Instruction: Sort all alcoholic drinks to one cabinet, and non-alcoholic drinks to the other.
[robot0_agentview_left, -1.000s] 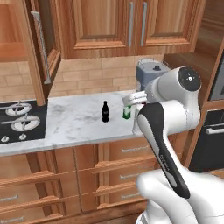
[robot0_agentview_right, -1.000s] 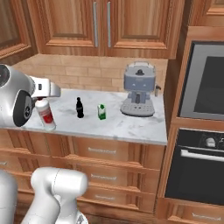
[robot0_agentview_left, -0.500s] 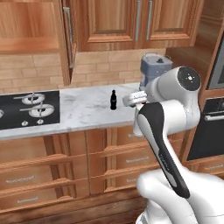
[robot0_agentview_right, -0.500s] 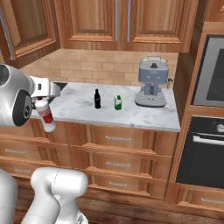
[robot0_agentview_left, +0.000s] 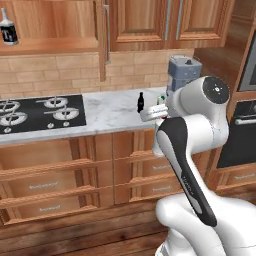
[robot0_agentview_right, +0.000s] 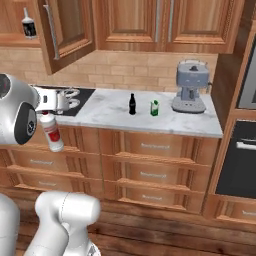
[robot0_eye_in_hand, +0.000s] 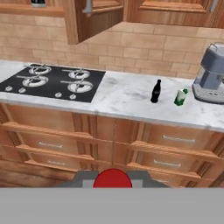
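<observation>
My gripper (robot0_agentview_right: 48, 114) is shut on the red cap (robot0_eye_in_hand: 112, 178) of the slim white bottle with a red label (robot0_agentview_right: 52, 134), which hangs out in front of the drawers, away from the counter. On the shelf of the open left cabinet (robot0_agentview_right: 65, 30) stands the squat "T" bottle (robot0_agentview_right: 28, 25) (robot0_agentview_left: 7, 31). The small black bottle (robot0_agentview_right: 132, 104) (robot0_eye_in_hand: 155, 91) and the green-and-white carton (robot0_agentview_right: 154, 108) (robot0_eye_in_hand: 180, 97) stand side by side on the marble counter (robot0_agentview_right: 105, 112). Above them the other cabinet (robot0_agentview_right: 165, 22) is closed.
A grey coffee machine (robot0_agentview_right: 191, 87) sits on the counter to the right of the carton. A black hob (robot0_eye_in_hand: 52, 82) fills the counter's left part. An oven column (robot0_agentview_right: 247, 145) rises at the far right. The open cabinet door (robot0_agentview_left: 102, 30) juts out over the counter.
The whole scene has shifted: the base has backed off and moved left, so the counter is farther away and the hob and open cabinet come into view. The white bottle stays gripped.
</observation>
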